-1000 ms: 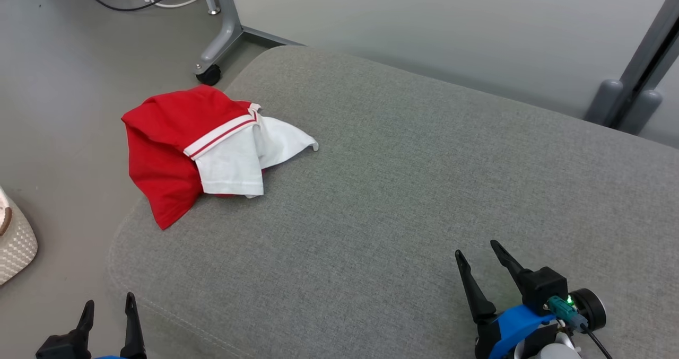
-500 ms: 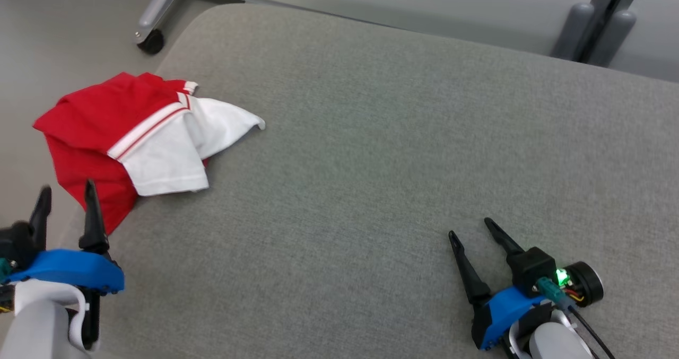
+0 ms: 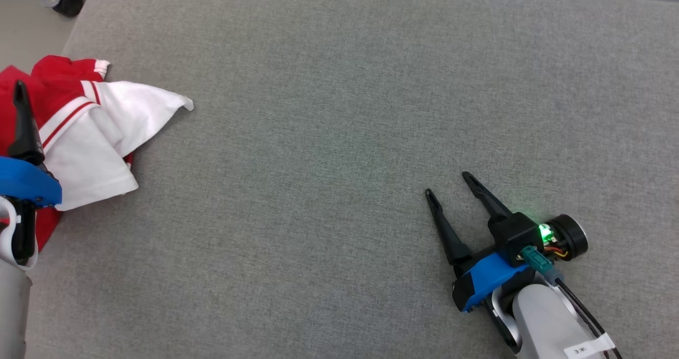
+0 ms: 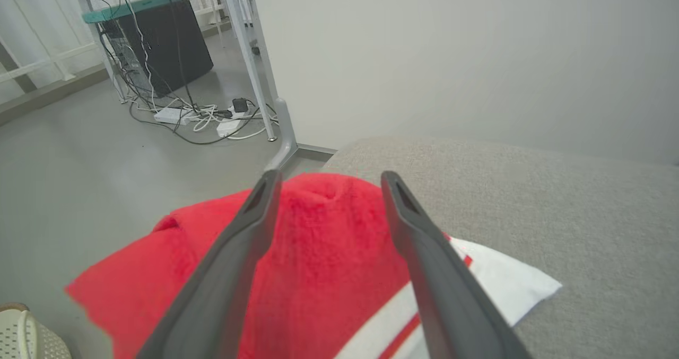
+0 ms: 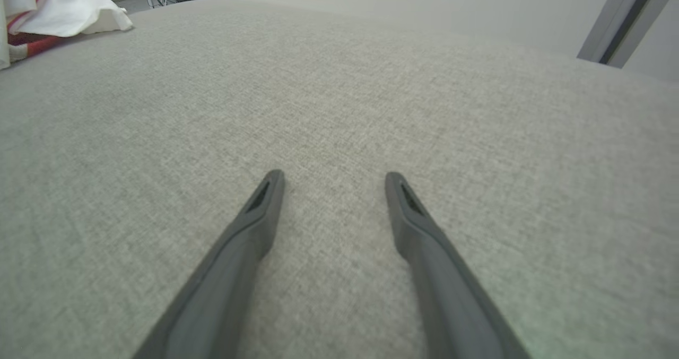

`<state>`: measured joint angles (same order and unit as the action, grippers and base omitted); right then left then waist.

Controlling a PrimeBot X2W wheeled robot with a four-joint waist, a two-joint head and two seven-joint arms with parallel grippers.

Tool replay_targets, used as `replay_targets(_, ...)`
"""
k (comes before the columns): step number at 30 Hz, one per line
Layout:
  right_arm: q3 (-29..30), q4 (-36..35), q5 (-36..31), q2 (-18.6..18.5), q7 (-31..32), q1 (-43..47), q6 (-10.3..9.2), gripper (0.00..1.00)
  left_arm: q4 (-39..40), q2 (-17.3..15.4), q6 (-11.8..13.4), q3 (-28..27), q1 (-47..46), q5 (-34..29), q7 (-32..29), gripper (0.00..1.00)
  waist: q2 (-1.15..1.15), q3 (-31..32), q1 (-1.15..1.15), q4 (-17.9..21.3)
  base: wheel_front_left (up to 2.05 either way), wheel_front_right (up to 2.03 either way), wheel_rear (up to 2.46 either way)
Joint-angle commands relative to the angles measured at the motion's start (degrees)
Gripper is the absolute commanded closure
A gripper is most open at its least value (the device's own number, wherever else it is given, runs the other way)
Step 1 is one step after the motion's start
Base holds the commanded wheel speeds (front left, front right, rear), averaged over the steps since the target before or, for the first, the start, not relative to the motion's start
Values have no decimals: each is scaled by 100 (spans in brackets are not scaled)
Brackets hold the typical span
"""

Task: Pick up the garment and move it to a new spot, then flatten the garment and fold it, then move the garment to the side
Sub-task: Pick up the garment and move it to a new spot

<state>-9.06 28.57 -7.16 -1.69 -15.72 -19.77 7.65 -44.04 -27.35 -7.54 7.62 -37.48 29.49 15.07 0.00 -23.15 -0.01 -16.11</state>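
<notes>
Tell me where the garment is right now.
The garment lies crumpled at the far left of the head view, on the left edge of the grey cushion. In the left wrist view the open left gripper frames its red part.

Grey upholstered cushion (image 3: 339, 110), caster wheel (image 3: 68, 1), tangled floor cables (image 4: 196, 121), black cabinet (image 4: 159, 46)

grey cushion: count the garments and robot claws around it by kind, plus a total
red and white fabric garment: 1
black two-fingered claws, both open (left claw, right claw): 2
total: 3
</notes>
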Motion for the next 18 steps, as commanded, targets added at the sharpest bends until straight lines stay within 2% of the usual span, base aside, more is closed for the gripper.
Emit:
replay_targets(1, 122, 336, -22, -234, 104, 50, -29, 0, -329, -64, 10, 240, -207, 189, 14, 0, 0, -56, 1, 75, 0, 0, 0)
replay_targets(7, 126, 356, 26, -262, 110, 55, -31, 0, -1498, -168, 11, 763, -638, 628, -399, 0, 0, -165, 1, 230, 0, 0, 0)
replay_targets(8, 135, 359, 30, -265, 110, 52, -37, 0, -1644, -176, 11, 838, -679, 649, -447, 3, 0, -175, 1, 243, 0, 0, 0)
replay_targets(9, 134, 364, 34, -265, 111, 52, -38, 0, -1747, -158, 10, 910, -717, 691, -446, 70, 0, -177, 1, 256, 0, 0, 0)
replay_targets(10, 134, 364, 34, -265, 111, 52, -38, 0, -1747, -158, 10, 910, -717, 691, -446, 70, 0, -177, 1, 256, 0, 0, 0)
replay_targets(11, 141, 374, 42, -265, 111, 54, -38, 0, -1832, -142, 10, 954, -743, 722, -426, 100, 0, -168, 1, 267, 0, 0, 0)
replay_targets(18, 70, 324, 212, -223, 100, 198, -28, 0, -1789, -272, 11, 1243, -947, 891, -57, 100, 0, 129, 1, 307, 0, 0, 0)
